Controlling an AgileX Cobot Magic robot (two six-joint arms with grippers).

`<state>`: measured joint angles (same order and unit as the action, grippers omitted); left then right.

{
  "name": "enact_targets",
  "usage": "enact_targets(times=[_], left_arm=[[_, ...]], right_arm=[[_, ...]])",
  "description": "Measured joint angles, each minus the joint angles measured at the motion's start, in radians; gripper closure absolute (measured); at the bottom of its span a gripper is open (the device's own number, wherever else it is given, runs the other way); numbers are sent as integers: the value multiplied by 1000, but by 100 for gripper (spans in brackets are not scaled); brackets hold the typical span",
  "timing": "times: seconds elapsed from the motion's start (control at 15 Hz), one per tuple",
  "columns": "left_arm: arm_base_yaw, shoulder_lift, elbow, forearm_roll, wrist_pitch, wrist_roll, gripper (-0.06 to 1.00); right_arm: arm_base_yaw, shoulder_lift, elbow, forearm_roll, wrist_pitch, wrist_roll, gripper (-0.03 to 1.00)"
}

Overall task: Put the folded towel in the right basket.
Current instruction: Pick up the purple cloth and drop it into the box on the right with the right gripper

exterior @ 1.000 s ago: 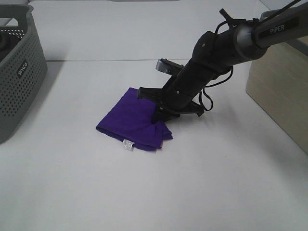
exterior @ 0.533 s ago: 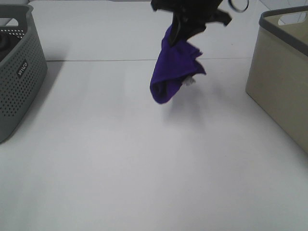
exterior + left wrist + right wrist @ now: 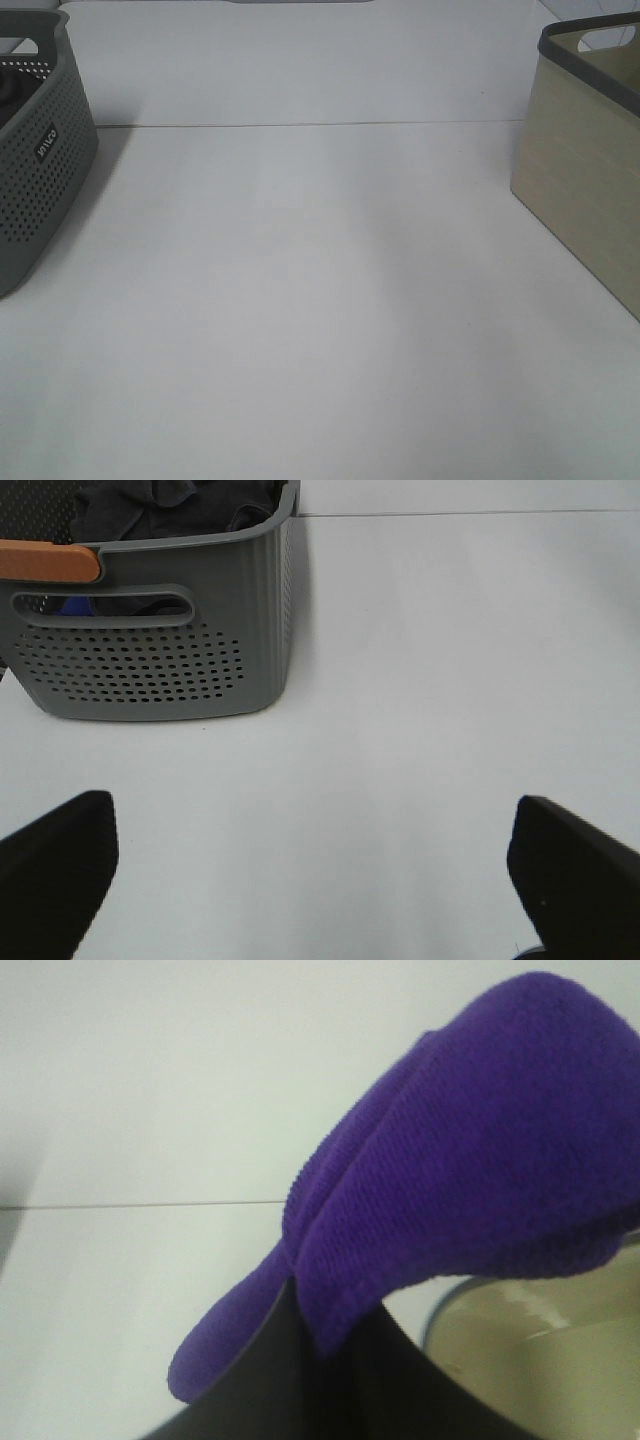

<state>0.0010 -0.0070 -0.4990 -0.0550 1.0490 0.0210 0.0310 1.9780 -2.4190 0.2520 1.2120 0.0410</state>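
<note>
The only writing I can read is in the high camera's view, on the grey perforated plastic basket [image 3: 45,200] at the left edge of the table. A small dark rectangular label [image 3: 47,141] sits on its side wall, the one that faces the middle of the table. It is in the upper part of that wall, below the solid rim, with holes all round it. The label is tilted, rising toward the right. Its pale capital letters look like "MYLCO". They are small and soft, and I cannot vouch for the middle letters.
</note>
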Motion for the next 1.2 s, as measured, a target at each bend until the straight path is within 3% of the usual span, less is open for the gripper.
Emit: enact_targets(times=[0.33, 0.87, 1.07, 1.13, 1.2], left_arm=[[0, 0, 0, 0, 0, 0, -5], [0, 0, 0, 0, 0, 0, -5], [0, 0, 0, 0, 0, 0, -5], [0, 0, 0, 0, 0, 0, -5], [0, 0, 0, 0, 0, 0, -5]], right_arm=[[-262, -10, 46, -88, 3, 0, 90], [-291, -15, 447, -172, 10, -29, 89], [-291, -15, 491, -202, 9, -26, 20], [-291, -15, 491, -202, 9, -29, 10], [-291, -15, 491, -202, 9, -29, 7]])
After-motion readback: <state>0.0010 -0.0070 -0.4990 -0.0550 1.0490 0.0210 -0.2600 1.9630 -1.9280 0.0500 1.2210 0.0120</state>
